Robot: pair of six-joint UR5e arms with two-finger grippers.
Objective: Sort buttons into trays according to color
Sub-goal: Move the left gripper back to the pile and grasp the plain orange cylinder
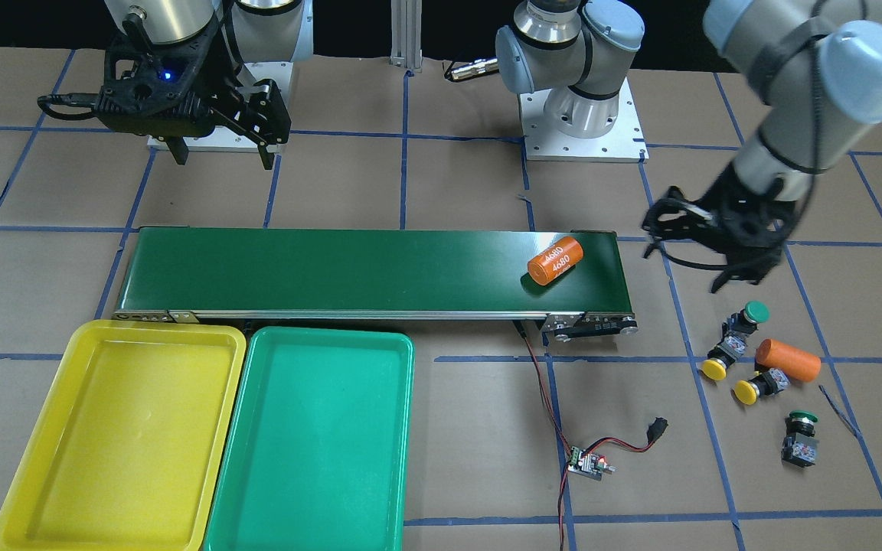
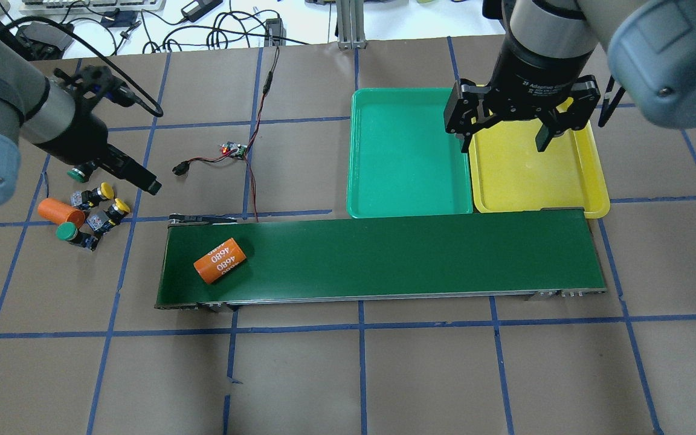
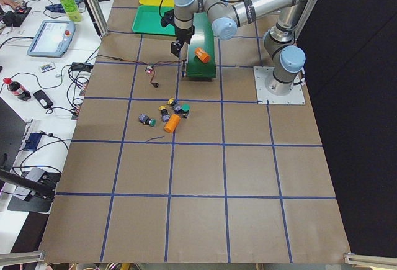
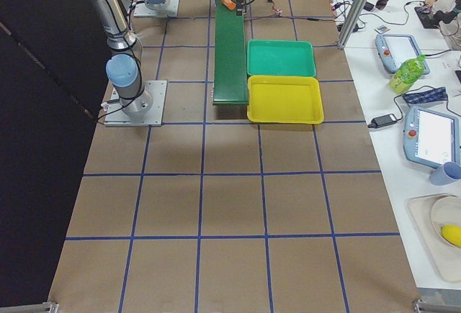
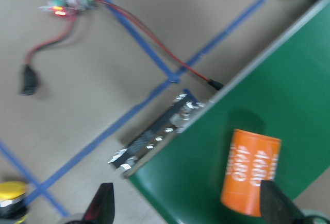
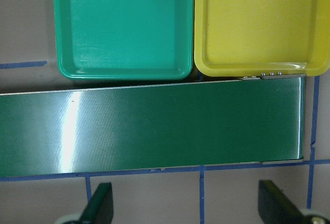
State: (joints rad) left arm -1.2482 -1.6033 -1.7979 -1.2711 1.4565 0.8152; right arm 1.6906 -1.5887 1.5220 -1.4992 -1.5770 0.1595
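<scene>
Overhead exterior: four buttons (image 2: 119, 207), two trays (image 2: 408, 163)

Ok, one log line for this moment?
left gripper open, empty, near buttons | right gripper open, empty | buttons all unsorted | yellow tray, green tray empty

Fixed cameras look down from opposite sides of the table (image 1: 456, 191) and along it from both ends. Close-in wrist cameras both catch the conveyor belt (image 6: 154, 126).

Glossy plastic trays (image 1: 318, 528) (belt (image 1: 334, 268) sheeny)
</scene>
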